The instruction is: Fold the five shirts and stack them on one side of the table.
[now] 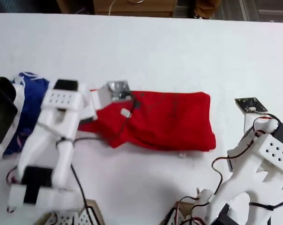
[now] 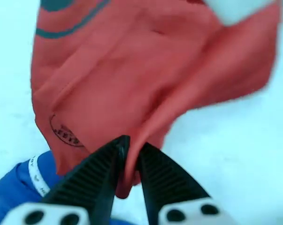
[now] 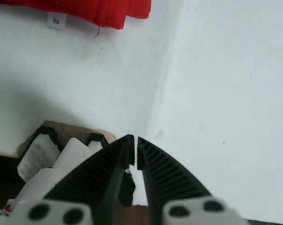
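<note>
Pinching red shirt (image 2: 132, 79), left end effector (image 2: 133, 144) outstretched.

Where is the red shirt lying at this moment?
In the high view the red shirt lies mid-table, just right of the blue shirt; the left hand is shut on its left end.

Soft matt cloth — red shirt (image 1: 169, 122).

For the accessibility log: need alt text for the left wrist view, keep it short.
The left gripper is shut on a fold of the red shirt, whose cloth spreads away from it over the white table. A corner of a blue shirt lies close beside the gripper.
</note>
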